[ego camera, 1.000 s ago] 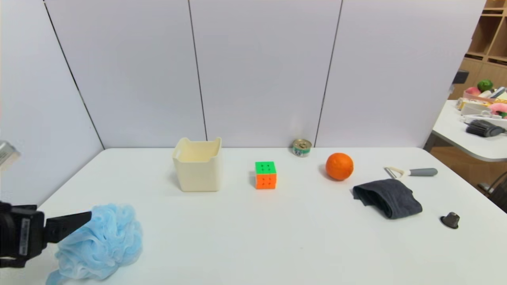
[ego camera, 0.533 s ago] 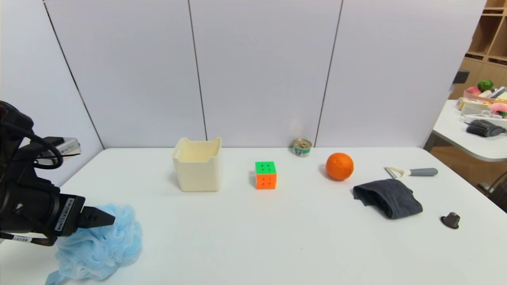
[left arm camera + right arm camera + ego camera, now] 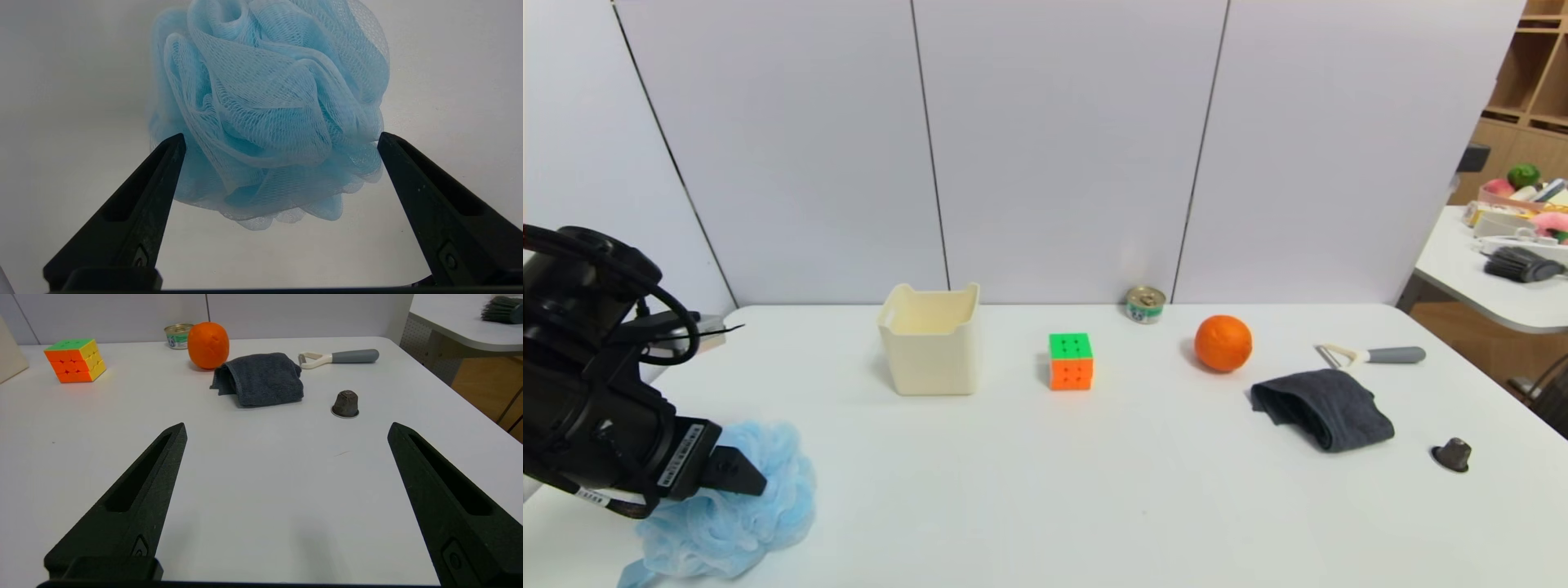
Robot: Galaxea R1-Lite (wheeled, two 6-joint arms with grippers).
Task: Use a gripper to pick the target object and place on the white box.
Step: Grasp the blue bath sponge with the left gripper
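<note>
The light blue mesh bath pouf (image 3: 743,510) lies on the white table near its front left corner. My left gripper (image 3: 756,482) hangs just above it, pointing down and to the right. In the left wrist view the pouf (image 3: 269,110) fills the space ahead, and the left gripper (image 3: 282,139) is open with its two black fingertips level with the pouf's near edge, one on each side. The cream-white box (image 3: 929,349) stands upright at the back of the table, left of centre. My right gripper (image 3: 286,430) is open over bare table and holds nothing.
A green-and-orange puzzle cube (image 3: 1070,361), a small tin (image 3: 1145,305), an orange (image 3: 1223,343), a peeler (image 3: 1372,355), a folded dark grey cloth (image 3: 1321,408) and a small dark cap (image 3: 1452,454) lie to the right. A second table (image 3: 1494,278) stands at far right.
My left arm has swung up and in from the left edge, tilting down over the pouf; its fingertip now sits lower and further right over the pouf. The pouf has stayed in place.
</note>
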